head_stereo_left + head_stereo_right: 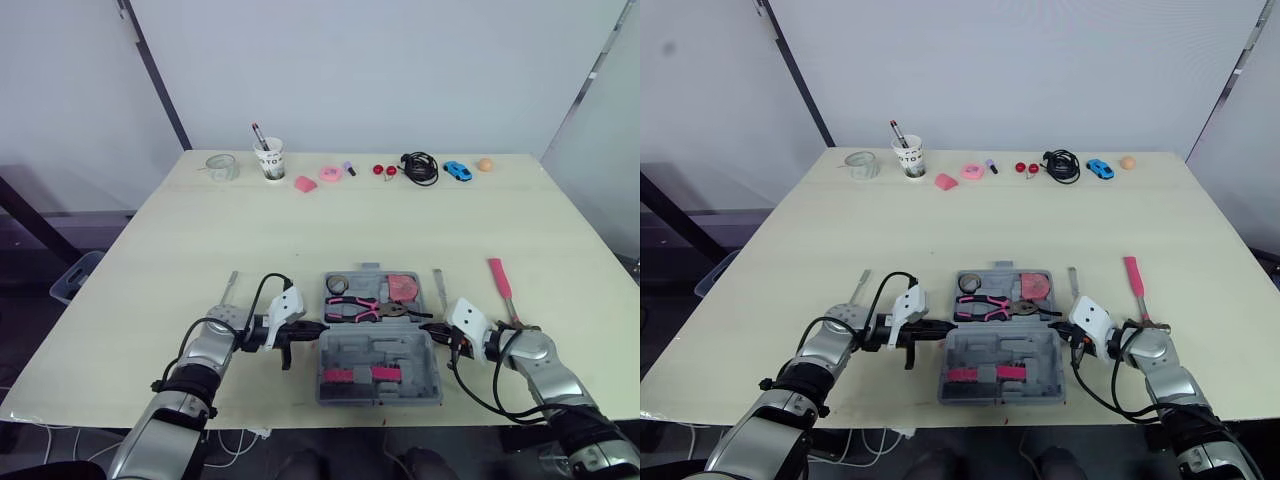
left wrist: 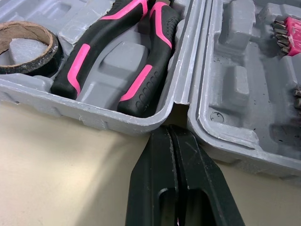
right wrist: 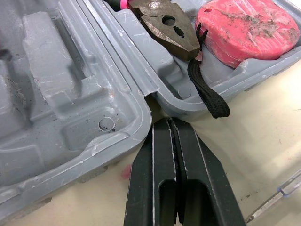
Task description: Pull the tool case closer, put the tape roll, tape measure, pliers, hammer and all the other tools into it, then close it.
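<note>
While both arms reach inward in the left eye view, the open tool case (image 1: 380, 345) lies flat between the two sets of jaws. Left gripper (image 1: 312, 329): fingers pressed together, tips at the case's side, on the hinge line. Right gripper (image 1: 432, 328): also pressed together, tips at the opposite side, same hinge line. The case half beyond both sets of tips holds the tape roll (image 1: 337, 284), pliers (image 1: 365, 310) and tape measure (image 1: 403, 288). The half nearer the robot holds pink bit holders (image 1: 360, 376). Out of the case, on the table (image 1: 300, 230): a slim metal tool (image 1: 438, 288) just beyond the right jaws, beside the case; a pink-handled tool (image 1: 498, 280) beyond and outboard of them; a second slim metal tool (image 1: 230, 290) beyond and outboard of the left jaws. Paper cup (image 1: 269, 158), glass jar (image 1: 222, 166) and black cable (image 1: 420, 167) sit well beyond both, along the far edge.

Left wrist view: black fingers flat against each other, nothing pinched, tips at the notch where the case halves meet; contact cannot be told. Pliers handles lie just past the tips, the tape roll farther off in the same half.

Right wrist view: fingers pressed together, nothing pinched, tips at the hinge notch. Pliers head and tape measure lie past the tips; the measure's black strap hangs over the case rim, near the tips.
</note>
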Tool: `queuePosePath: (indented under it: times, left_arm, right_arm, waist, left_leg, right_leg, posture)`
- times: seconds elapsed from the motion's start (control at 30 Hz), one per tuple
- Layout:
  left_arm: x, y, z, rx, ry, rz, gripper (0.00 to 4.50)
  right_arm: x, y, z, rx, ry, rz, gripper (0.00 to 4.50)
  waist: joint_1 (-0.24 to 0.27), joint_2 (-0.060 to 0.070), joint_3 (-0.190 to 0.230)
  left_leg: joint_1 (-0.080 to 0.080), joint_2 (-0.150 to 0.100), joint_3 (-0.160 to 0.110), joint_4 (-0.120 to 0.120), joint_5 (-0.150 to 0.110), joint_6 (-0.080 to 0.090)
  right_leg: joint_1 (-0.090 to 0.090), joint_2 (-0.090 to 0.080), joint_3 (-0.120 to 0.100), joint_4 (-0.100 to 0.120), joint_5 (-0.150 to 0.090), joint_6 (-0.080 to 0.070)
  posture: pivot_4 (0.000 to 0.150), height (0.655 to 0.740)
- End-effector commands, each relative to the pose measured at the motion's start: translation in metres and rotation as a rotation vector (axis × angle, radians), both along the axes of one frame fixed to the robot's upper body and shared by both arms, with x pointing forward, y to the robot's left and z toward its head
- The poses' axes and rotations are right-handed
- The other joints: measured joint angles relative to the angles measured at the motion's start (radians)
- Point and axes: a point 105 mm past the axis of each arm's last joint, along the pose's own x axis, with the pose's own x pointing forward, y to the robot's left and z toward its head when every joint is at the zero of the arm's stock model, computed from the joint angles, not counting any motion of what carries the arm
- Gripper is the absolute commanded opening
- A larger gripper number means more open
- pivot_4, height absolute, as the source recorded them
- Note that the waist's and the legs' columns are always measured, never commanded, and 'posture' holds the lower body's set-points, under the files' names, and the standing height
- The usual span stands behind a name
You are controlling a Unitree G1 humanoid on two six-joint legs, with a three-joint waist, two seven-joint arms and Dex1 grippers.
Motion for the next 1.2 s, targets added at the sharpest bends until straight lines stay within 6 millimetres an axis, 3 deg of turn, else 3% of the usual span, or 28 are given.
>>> queuePosePath:
  times: [0.03, 0.63, 0.83, 1.0, 1.2]
  left_arm:
    - [-0.01, 0.003, -0.019, 0.053, 0.065, -0.006, 0.05]
    - [-0.012, 0.02, -0.012, 0.03, 0.055, 0.055, 0.05]
    - [-0.02, 0.022, 0.018, -0.129, -0.02, 0.072, 0.05]
    - [-0.042, 0.045, 0.037, -0.221, -0.026, 0.157, 0.05]
    - [-0.056, 0.084, 0.055, -0.275, -0.1, 0.366, 0.05]
  right_arm:
    - [0.001, 0.015, 0.014, 0.019, -0.048, 0.069, 0.0]
    - [-0.003, -0.019, 0.015, 0.015, -0.041, -0.022, 0.0]
    - [-0.009, -0.034, 0.036, 0.131, -0.085, -0.097, 0.0]
    - [-0.022, -0.054, 0.05, 0.212, -0.112, -0.18, 0.0]
    - [-0.045, -0.09, 0.048, 0.233, -0.127, -0.325, 0.0]
  waist:
    - [0.0, 0.0, 0.0]
    - [0.0, 0.0, 0.0]
    - [0.0, 0.0, 0.001]
    - [0.008, -0.001, 0.001]
    - [0.011, -0.001, 0.002]
  left_leg:
    - [0.0, 0.0, 0.0, 0.0, 0.0, 0.0]
    - [-0.001, 0.0, 0.0, -0.001, 0.0, 0.0]
    - [-0.002, 0.001, 0.0, -0.001, 0.0, 0.0]
    - [-0.004, 0.002, -0.003, -0.001, 0.0, 0.0]
    - [-0.004, 0.004, -0.003, -0.002, 0.0, 0.0]
  right_leg:
    - [0.0, 0.0, 0.0, 0.0, 0.0, 0.0]
    - [-0.001, 0.0, 0.0, -0.001, 0.0, 0.0]
    - [-0.002, 0.0, 0.0, -0.001, 0.0, 0.0]
    - [-0.002, -0.002, 0.0, -0.004, 0.0, 0.0]
    - [-0.002, -0.005, -0.001, -0.006, -0.002, -0.004]
  posture:
    - [0.15, 0.74]
    - [0.15, 0.74]
    - [0.15, 0.74]
    - [0.15, 0.74]
    - [0.15, 0.74]
